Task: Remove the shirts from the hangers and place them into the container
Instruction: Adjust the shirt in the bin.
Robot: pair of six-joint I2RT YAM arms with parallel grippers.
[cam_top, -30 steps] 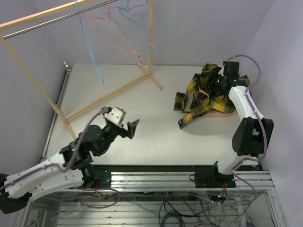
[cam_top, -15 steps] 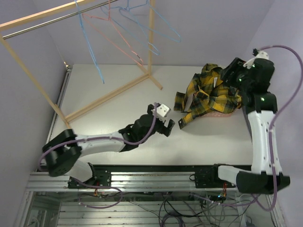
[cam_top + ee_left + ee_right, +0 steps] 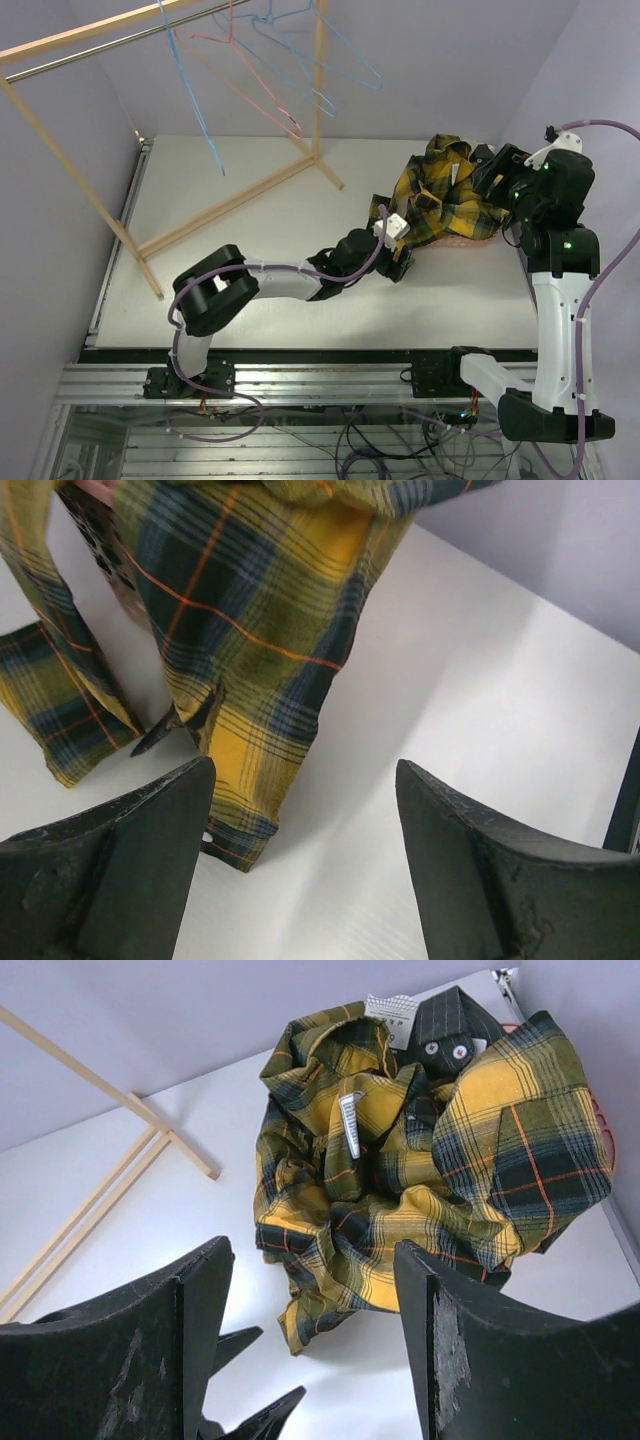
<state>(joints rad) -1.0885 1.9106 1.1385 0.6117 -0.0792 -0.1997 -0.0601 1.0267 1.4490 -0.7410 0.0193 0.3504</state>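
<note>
At the bottom of the top view, the left arm lies low and stretched from the lower left toward the middle right of the white surface. Its left gripper sits just beside the lowest hanging edge of the plaid shirt. In the left wrist view this gripper is spread wide with nothing between its fingers. A sleeve and cuff of the shirt drape onto the surface just beyond them.

The shirt is heaped in a crumpled pile over the pink basket at the right of the surface. Only a strip of the basket shows under the cloth, and part of the shirt spills over its near side onto the surface. In the right wrist view a dark pinstriped shirt with pale buttons lies at the top of the pile, beside a white label, and a sliver of the basket's rim shows at the right edge.

The right arm stands tall at the right, with the right gripper above the far end of the pile. Its fingers are parted and hold nothing.

At the upper left, a wooden rack carries bare wire hangers, some blue and one pink.
</note>
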